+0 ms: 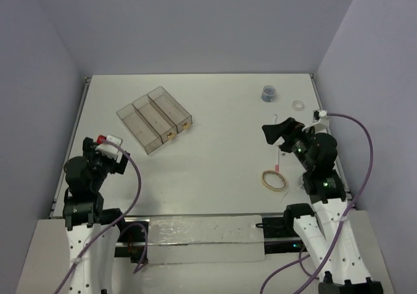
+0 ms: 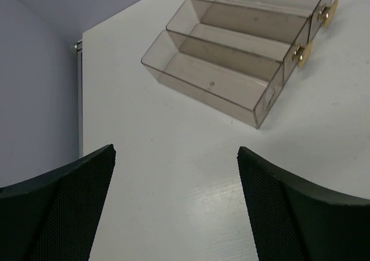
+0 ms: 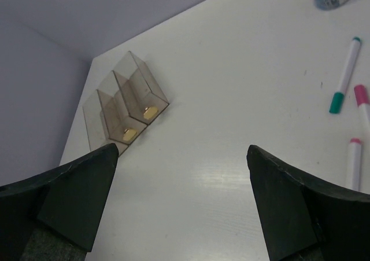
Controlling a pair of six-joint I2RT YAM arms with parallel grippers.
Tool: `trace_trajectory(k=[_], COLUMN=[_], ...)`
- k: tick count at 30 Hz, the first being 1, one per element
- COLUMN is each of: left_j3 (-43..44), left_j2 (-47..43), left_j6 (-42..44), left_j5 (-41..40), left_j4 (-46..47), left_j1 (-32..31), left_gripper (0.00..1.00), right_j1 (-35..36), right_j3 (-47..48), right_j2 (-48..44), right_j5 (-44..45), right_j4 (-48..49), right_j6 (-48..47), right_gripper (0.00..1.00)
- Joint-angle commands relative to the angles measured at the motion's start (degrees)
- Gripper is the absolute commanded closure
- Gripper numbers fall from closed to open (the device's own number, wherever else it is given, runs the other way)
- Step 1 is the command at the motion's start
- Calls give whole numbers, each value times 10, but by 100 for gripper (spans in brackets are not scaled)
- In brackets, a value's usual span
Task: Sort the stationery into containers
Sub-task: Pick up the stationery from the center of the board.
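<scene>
The containers are three clear narrow bins joined side by side at the table's back left, empty, with tan tabs at the near-right end. They also show in the left wrist view and the right wrist view. My left gripper is open and empty, short of the bins. My right gripper is open and empty, held above the pens. A green-tipped pen and two pink-tipped pens lie to its right. The tan roll of tape, the bluish-grey round piece and the clear ring lie on the right side.
The white table has a raised rail along its left and right edges. Purple cables trail from both arms. A clear strip lies along the near edge between the arm bases.
</scene>
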Motion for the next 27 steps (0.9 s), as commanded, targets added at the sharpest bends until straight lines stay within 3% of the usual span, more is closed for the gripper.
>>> trace_trajectory(k=[1, 3, 4, 7, 14, 17, 19, 21, 23, 27], left_j3=[170, 251, 251, 312, 261, 242, 239, 241, 246, 258], left_j2=[238, 332, 363, 427, 432, 448, 464, 487, 501, 527], left_j6=[-6, -22, -29, -62, -108, -124, -131, -133, -134, -140], left_j5=[12, 11, 11, 28, 41, 47, 42, 29, 25, 29], left_j4=[-32, -100, -101, -143, -39, -7, 7, 17, 21, 24], left_j1=[3, 4, 4, 4, 5, 5, 5, 5, 6, 6], left_gripper=[12, 17, 17, 17, 14, 14, 14, 14, 14, 15], right_j1=[1, -3, -3, -18, -24, -23, -23, -22, -19, -15], right_j3=[164, 235, 262, 373, 644, 823, 998, 1083, 1097, 962], right_j2=[155, 237, 238, 408, 714, 885, 983, 1054, 1091, 1061], right_j5=[54, 112, 112, 176, 200, 185, 182, 199, 211, 211], right_j4=[-22, -42, -42, -81, -167, -237, -293, -333, -316, -191], right_j6=[-47, -63, -70, -81, -170, -217, -243, -253, -260, -276], right_gripper=[0, 0, 0, 0, 2, 5, 5, 4, 2, 1])
